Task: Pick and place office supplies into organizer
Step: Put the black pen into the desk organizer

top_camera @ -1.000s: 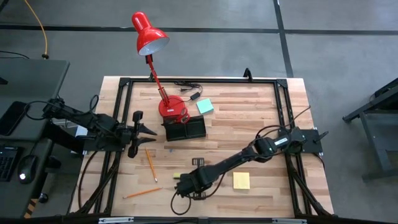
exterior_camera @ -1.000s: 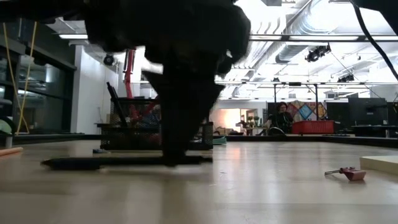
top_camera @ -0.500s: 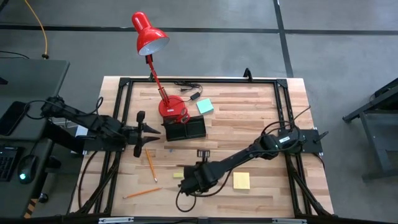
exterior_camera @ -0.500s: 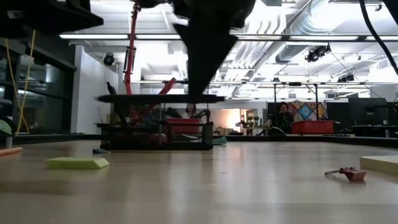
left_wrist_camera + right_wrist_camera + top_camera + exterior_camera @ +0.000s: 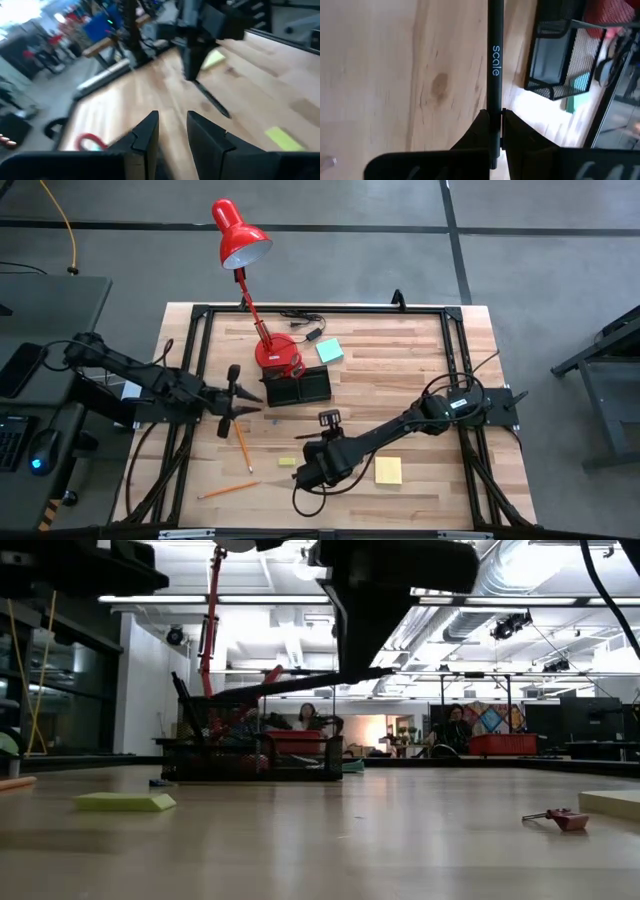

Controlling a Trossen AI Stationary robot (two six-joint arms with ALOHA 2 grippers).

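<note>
Grey concrete floor (image 5: pixel 330 250) surrounds the wooden tabletop (image 5: pixel 400 380), crossed by dark seam lines. A dark desk (image 5: pixel 50 320) stands at nine o'clock, carrying a keyboard (image 5: pixel 12 442) and mouse (image 5: pixel 38 465). Low view: open industrial ceiling with white ducts (image 5: pixel 510 580), strip lights (image 5: pixel 180 599), and a seated person (image 5: pixel 456 730) in the distance.

Wooden plank tabletop (image 5: pixel 400 370) inside a black frame. Resting directly on it: red lamp base (image 5: pixel 277 352) near the far edge; black mesh organizer (image 5: pixel 297 388) just in front; teal sticky pad (image 5: pixel 330 351) beside the base; yellow sticky pad (image 5: pixel 388 470) toward the near edge; small yellow-green piece (image 5: pixel 287 462); two orange pencils (image 5: pixel 242 443), (image 5: pixel 228 490).
</note>
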